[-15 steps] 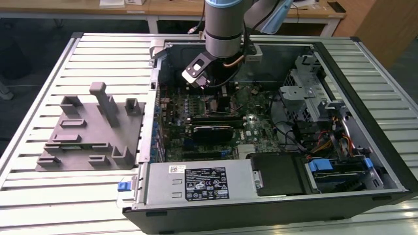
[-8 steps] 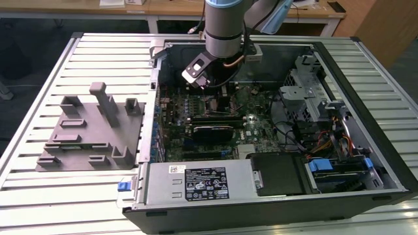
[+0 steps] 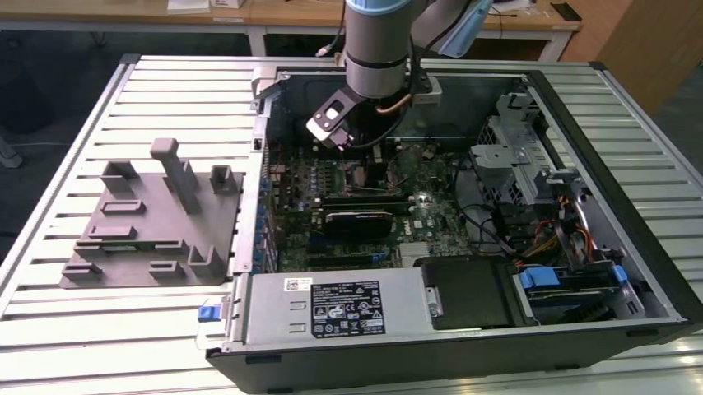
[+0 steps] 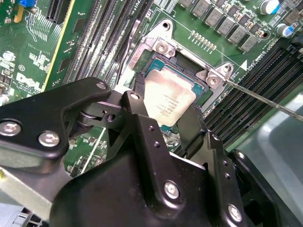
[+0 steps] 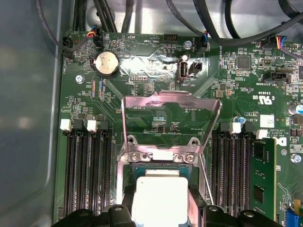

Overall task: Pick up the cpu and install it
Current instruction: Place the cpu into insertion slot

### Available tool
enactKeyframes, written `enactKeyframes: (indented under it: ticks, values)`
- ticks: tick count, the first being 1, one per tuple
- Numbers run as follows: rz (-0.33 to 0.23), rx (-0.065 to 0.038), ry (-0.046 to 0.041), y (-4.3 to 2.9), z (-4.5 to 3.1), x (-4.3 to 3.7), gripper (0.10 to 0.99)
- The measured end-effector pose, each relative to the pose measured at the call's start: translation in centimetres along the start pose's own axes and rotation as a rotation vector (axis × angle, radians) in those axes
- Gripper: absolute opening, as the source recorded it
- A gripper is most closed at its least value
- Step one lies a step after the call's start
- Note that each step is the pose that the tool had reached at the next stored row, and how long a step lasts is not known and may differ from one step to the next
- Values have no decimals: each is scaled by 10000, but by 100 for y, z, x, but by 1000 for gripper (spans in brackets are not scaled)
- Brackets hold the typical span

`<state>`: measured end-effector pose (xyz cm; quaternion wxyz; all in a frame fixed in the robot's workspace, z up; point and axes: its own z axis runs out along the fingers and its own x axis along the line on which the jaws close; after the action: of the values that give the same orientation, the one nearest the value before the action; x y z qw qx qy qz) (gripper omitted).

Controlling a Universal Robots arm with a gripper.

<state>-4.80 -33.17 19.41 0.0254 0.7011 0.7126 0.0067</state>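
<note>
Grey metal slats make up the table in the exterior view, with an open computer case lying on it and a grey moulded fixture block just beside the case on the exterior view's left. The arm reaches down into the case, and its gripper hangs low over the green motherboard, near the case's far wall.

In the second wrist view, the two black fingers press against opposite edges of the cpu, so the pincer is clamped on the chip. Its silver top faces up and it sits directly over the socket frame, slightly skewed to the opening; whether it touches the socket bed cannot be told. A thin lever rod runs out from one corner of the frame, across the memory slots.

In the first wrist view, the cpu shows between the fingertips, just beside the frame's hinge bar. The load plate stands swung up and open beyond it. A coin battery sits farther out, and a memory stick fills one slot to the side.
</note>
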Motion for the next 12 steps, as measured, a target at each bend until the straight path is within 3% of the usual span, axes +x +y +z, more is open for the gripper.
enactKeyframes:
  ticks: [9,10,12]
  values:
    - [0,-9,14,1,9,2,533]
    - [-1,-2,3,0,5,0,592]
    - [-1,0,0,0,5,0,592]
